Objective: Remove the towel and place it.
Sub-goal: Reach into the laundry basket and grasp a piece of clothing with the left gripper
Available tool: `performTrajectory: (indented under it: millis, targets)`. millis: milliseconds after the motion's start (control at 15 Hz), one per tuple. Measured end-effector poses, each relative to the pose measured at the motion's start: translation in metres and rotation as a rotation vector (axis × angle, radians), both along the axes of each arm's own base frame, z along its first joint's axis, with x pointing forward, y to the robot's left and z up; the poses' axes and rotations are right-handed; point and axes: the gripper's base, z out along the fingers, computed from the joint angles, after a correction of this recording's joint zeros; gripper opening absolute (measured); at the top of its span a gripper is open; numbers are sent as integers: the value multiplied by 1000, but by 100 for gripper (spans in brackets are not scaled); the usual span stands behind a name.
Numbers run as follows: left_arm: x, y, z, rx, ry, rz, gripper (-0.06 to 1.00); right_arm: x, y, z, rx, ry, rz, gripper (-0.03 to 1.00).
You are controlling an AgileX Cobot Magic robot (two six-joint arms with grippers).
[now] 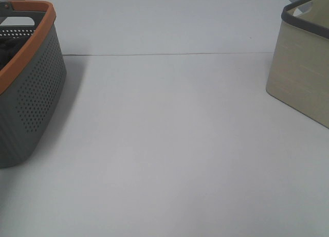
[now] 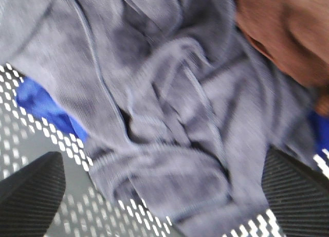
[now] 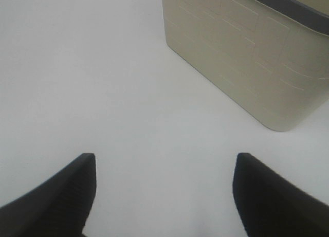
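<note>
At the far left of the counter [image 1: 169,144] stands a grey holed basket [image 1: 36,93] with an orange rim, and the towel [image 2: 169,119] lies inside it, seen clearly only from the left wrist. The left fingers [image 2: 31,190] are spread wide just above the heap, one on each side of a fold, grasping nothing.

The main risk, as I judge it, is a mixed grab. A blue cloth [image 2: 46,106] lies under the towel's edge and a brown cloth [image 2: 288,31] presses against it, so a deep pinch could lift either one along with it. A shallow pinch on a single loose ridge could slip off as the arm rises, or the trailing cloth could catch on the basket's rim and tug the basket sideways.

The towel is greyish lilac, soft and ribbed, crumpled into thick rolls with dark creases between them. The picture is somewhat blurred, so its edges and corners are hard to tell.

The middle of the counter is where it could be laid. At the right, the right fingers [image 3: 67,190] hover released above the counter, near a beige bin [image 1: 303,67] with a dark rim
</note>
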Motion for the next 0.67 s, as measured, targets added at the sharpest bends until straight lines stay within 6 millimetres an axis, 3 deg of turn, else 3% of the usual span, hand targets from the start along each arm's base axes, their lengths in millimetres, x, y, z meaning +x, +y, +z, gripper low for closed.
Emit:
performTrajectory:
  millis: [400,533,667]
  targets:
    - [38,3,-69,4,-18,-33,98,0,0,0,0,0,0,66]
    - [40,3,-79,4,3,-40,97,0,0,0,0,0,0,66]
    - [41,3,-83,3,11,-49,85,0,0,0,0,0,0,66]
